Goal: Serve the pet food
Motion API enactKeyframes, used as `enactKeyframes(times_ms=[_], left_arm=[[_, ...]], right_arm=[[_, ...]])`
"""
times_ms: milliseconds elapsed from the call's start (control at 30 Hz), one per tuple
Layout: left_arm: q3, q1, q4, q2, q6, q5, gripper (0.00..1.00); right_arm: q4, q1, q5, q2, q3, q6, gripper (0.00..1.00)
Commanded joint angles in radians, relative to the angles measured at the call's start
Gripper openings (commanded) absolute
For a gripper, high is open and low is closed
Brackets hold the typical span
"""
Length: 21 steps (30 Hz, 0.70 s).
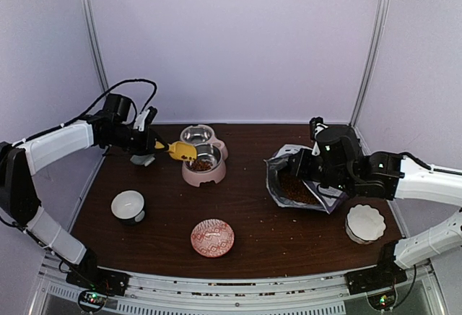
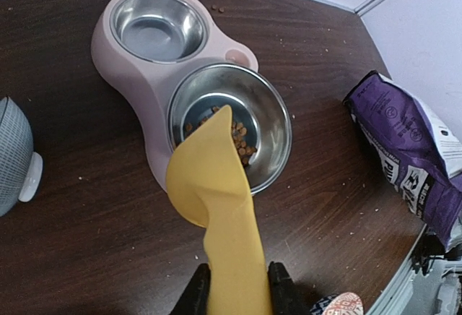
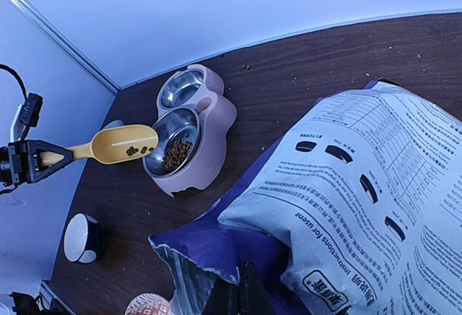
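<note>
My left gripper [image 2: 232, 286] is shut on the handle of a yellow scoop [image 2: 213, 178], tipped over the near steel bowl [image 2: 229, 123] of a pink double feeder [image 1: 203, 154]. Brown kibble [image 2: 238, 136] lies in that bowl, and a few pellets remain in the scoop [image 3: 137, 150]. The far bowl [image 2: 153, 26] holds none. My right gripper [image 3: 242, 297] is shut on the torn top edge of the purple food bag [image 3: 346, 199], holding it open. Kibble shows inside the bag [image 1: 294, 188] in the top view.
A white and dark cup [image 1: 128, 206] stands front left. A red patterned dish [image 1: 212, 238] sits front centre. A white scalloped bowl [image 1: 364, 222] sits front right. A grey ribbed bowl [image 2: 11, 157] lies left of the feeder. Crumbs dot the brown table.
</note>
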Motion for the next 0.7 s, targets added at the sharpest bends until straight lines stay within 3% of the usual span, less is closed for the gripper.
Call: enactKeyframes(times_ms=[0, 400, 667], left_arm=[[0.058, -0.050, -0.053, -0.003, 0.107, -0.123, 0.00], [0.046, -0.138, -0.067, -0.070, 0.196, -0.327, 0.00], [0.012, -0.139, -0.021, -0.151, 0.226, -0.297, 0.00]], right_arm=[[0.021, -0.004, 0.039, 0.001, 0.042, -0.007, 0.00], [0.021, -0.004, 0.017, 0.022, 0.049, -0.028, 0.00], [0.027, -0.002, 0.003, 0.036, 0.052, -0.038, 0.00]])
